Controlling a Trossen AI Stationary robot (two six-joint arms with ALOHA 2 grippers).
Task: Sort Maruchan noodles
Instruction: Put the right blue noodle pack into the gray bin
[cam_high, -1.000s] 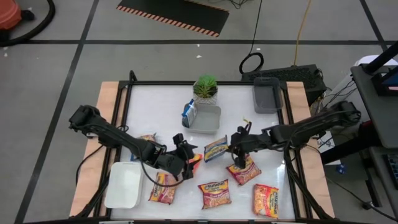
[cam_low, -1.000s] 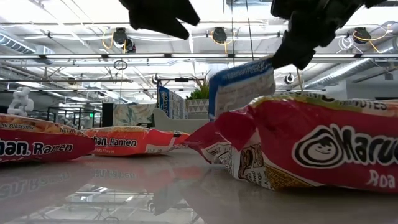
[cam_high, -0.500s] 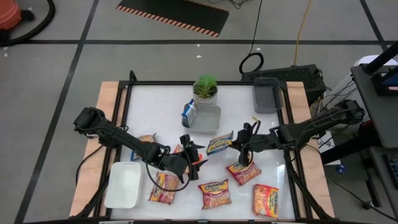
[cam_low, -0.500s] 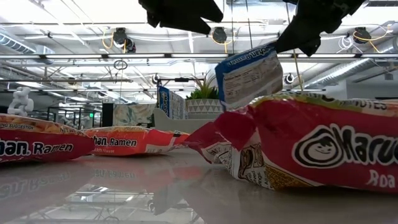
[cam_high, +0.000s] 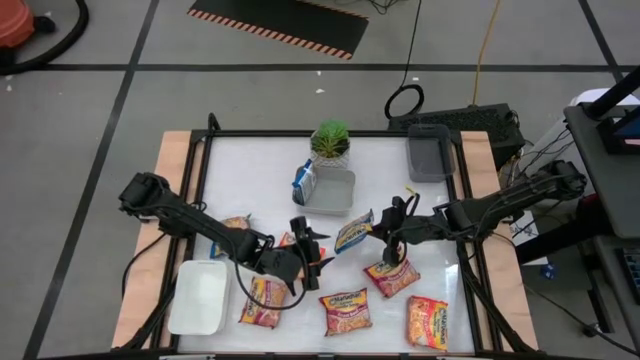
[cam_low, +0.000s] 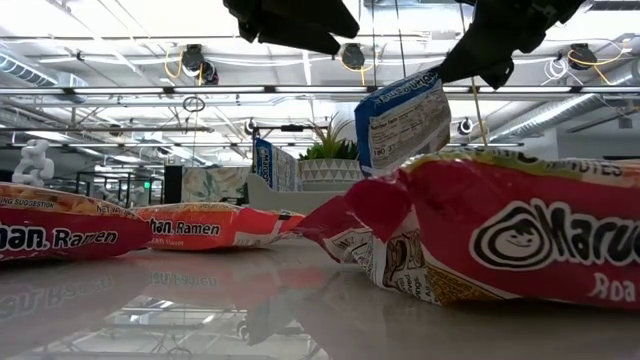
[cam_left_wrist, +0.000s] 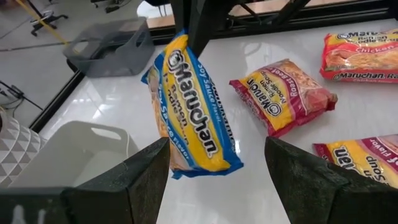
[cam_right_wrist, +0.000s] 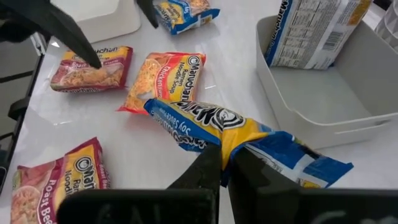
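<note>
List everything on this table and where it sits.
Blue noodle packets: three; one held above mid-table, one upright in middle tray, one flat at left.
Red and orange noodle packets: at least four, flat along front.
White trays: two; middle, front left.
Grey tray: one, back right.
Plant: one, green, back middle.
Table: one, white.
Left gripper: open, facing held packet.
Right gripper: shut on held packet.

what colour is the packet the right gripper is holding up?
Blue and yellow, with a white back; the packet shows best in the left wrist view, pinched by the right gripper.
</note>
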